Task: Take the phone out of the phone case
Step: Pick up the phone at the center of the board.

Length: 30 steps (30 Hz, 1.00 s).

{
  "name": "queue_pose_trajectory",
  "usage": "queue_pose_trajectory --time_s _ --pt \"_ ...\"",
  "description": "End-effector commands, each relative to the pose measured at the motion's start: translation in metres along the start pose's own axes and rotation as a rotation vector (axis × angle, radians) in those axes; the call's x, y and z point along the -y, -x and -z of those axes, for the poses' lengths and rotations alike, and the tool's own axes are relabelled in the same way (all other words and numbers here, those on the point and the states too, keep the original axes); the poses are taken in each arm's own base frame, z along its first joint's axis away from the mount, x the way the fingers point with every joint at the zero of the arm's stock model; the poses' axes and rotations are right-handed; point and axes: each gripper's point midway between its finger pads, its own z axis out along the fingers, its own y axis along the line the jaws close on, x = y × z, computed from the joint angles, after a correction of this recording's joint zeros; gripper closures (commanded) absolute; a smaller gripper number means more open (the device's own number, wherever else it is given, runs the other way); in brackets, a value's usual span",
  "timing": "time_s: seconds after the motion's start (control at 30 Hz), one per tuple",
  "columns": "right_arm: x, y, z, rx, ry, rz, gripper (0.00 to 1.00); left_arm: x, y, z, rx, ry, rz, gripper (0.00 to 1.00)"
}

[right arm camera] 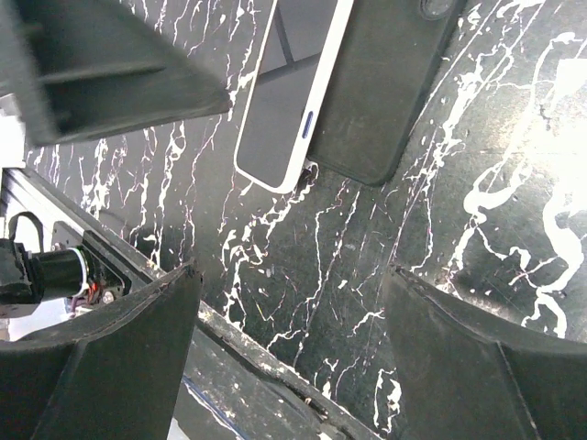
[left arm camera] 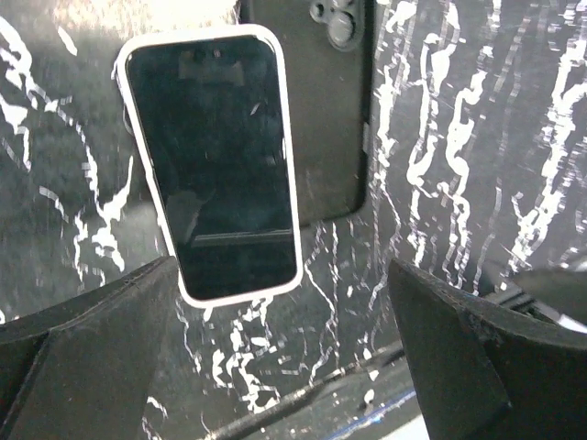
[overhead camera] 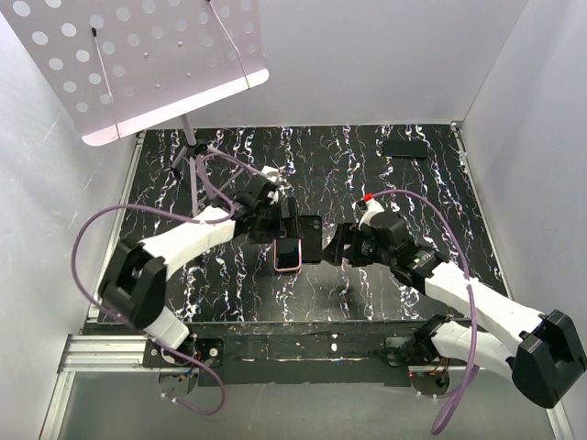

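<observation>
A white-rimmed smartphone with a dark screen (left arm camera: 211, 165) lies face up on the black, white-veined marble-patterned table (left arm camera: 477, 137). It is not inside the matte black rectangular phone case (left arm camera: 326, 119), which lies flat just beside it with their long edges touching. The left gripper (left arm camera: 284, 367) and right gripper (right arm camera: 293, 357) hover close over the pair from opposite sides, each with fingers spread wide and holding nothing.

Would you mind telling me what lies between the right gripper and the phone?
The matte black phone case: the right wrist view shows the open right gripper short of the phone, with the case between.
</observation>
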Motion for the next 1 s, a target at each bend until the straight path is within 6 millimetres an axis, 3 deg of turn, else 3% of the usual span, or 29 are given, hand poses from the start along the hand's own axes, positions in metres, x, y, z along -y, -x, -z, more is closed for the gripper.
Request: queue_pose_trajectory --time_s 0.0,0.17,0.43,0.97 --pt "-0.003 0.018 0.013 0.062 -0.013 0.006 0.14 -0.007 0.008 -0.029 -0.066 0.054 -0.059 0.02" --pt "-0.001 0.018 0.023 0.100 -0.006 0.001 0.14 -0.026 0.008 -0.046 -0.095 0.140 -0.084 0.02" --pt "0.000 0.020 0.025 0.114 -0.004 0.000 0.14 -0.028 -0.015 -0.075 -0.187 0.084 -0.063 0.06" --pt "0.003 0.016 0.018 0.094 -0.009 -0.020 0.14 -0.061 -0.020 -0.092 -0.172 0.251 -0.120 0.17"
